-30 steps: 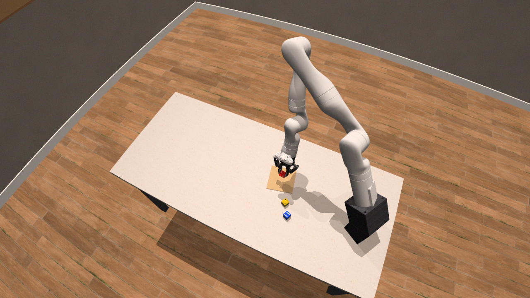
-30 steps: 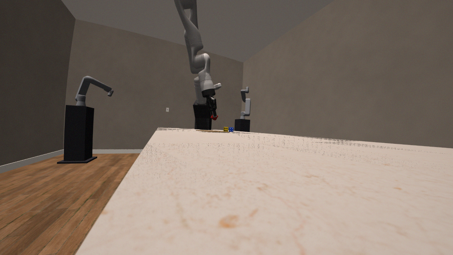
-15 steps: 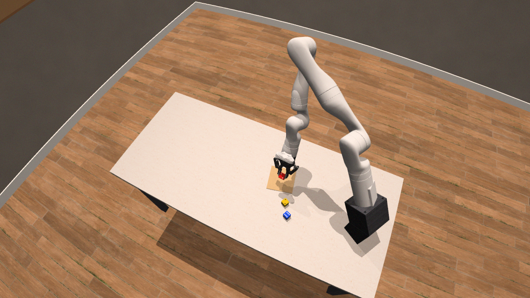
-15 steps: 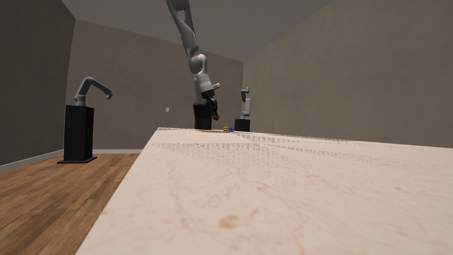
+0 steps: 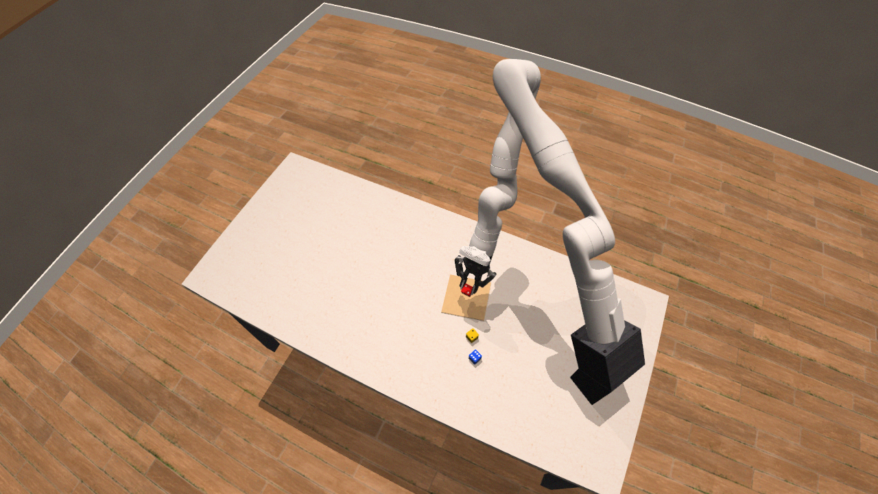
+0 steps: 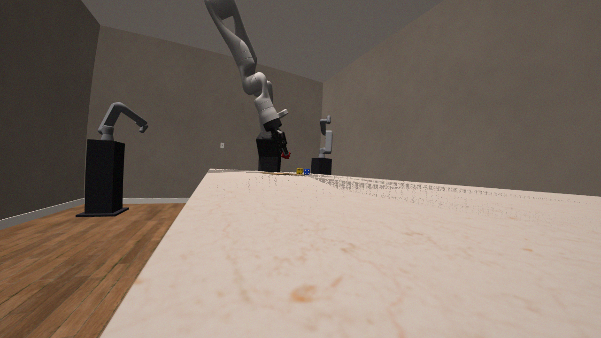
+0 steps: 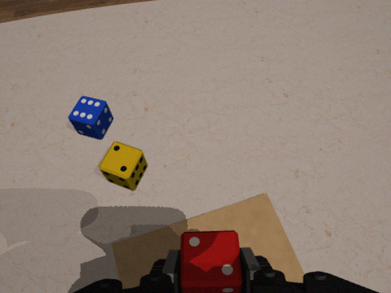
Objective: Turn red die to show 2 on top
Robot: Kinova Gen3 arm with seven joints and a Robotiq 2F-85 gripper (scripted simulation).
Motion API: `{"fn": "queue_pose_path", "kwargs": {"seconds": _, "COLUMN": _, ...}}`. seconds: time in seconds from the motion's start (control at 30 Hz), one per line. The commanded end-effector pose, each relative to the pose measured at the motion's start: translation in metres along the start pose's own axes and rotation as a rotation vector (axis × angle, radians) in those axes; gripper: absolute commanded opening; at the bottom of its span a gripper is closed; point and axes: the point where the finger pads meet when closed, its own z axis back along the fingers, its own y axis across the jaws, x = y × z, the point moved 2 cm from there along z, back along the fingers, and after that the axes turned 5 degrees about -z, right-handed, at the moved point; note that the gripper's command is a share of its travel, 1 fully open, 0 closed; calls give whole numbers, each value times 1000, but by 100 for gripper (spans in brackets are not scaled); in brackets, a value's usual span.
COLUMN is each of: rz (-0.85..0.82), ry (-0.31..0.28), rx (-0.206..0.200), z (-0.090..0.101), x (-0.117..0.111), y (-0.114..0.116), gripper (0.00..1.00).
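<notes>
Exterior view: one hand (image 5: 468, 287) (image 6: 286, 153) (image 7: 210, 266), mine, black-fingered, tilted, pinching one red die between its two fingertips. Red die (image 5: 467, 289) (image 6: 286, 156) (image 7: 210, 260), quantity one: raised off the table (image 5: 343, 245) (image 6: 336, 243) (image 7: 252, 81), tilted, not resting on any face; the face turned to my wrist camera carries two pips, and a further pip shows on the face below it, cut by the frame. Mat (image 5: 460, 305) (image 6: 289, 173) (image 7: 244, 220), one, tan, square-cornered, flat on the table under my hand, nearer the long edge that my forearm crosses than either short edge. Yellow die (image 5: 472, 335) (image 6: 299, 171) (image 7: 123, 163), one, flat on the table, off the mat, two on top; it lies between the mat and the blue one. Blue die (image 5: 475, 356) (image 6: 306, 171) (image 7: 90, 115), one, flat, six on top, just beside the yellow, apart from it, on the side toward the opposite long edge. Black mounting block (image 5: 620, 359) (image 6: 268, 155), one, under my arm's foot, by a short edge of the table. My shadow lies across part of the mat.
</notes>
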Motion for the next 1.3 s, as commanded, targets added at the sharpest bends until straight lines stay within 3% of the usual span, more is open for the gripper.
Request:
{"fn": "queue_pose_path", "kwargs": {"seconds": 0.0, "rz": -21, "ry": 10, "rx": 3, "z": 2, "x": 9, "y": 0, "gripper": 26}}
{"fn": "queue_pose_path", "kwargs": {"seconds": 0.8, "rz": -18, "ry": 44, "rx": 11, "z": 5, "x": 13, "y": 3, "gripper": 26}}
{"fn": "queue_pose_path", "kwargs": {"seconds": 1.03, "rz": -19, "ry": 82, "rx": -5, "z": 2, "x": 12, "y": 0, "gripper": 26}}
{"fn": "queue_pose_path", "kwargs": {"seconds": 1.27, "rz": -19, "ry": 181, "rx": -26, "z": -2, "x": 13, "y": -3, "gripper": 26}}
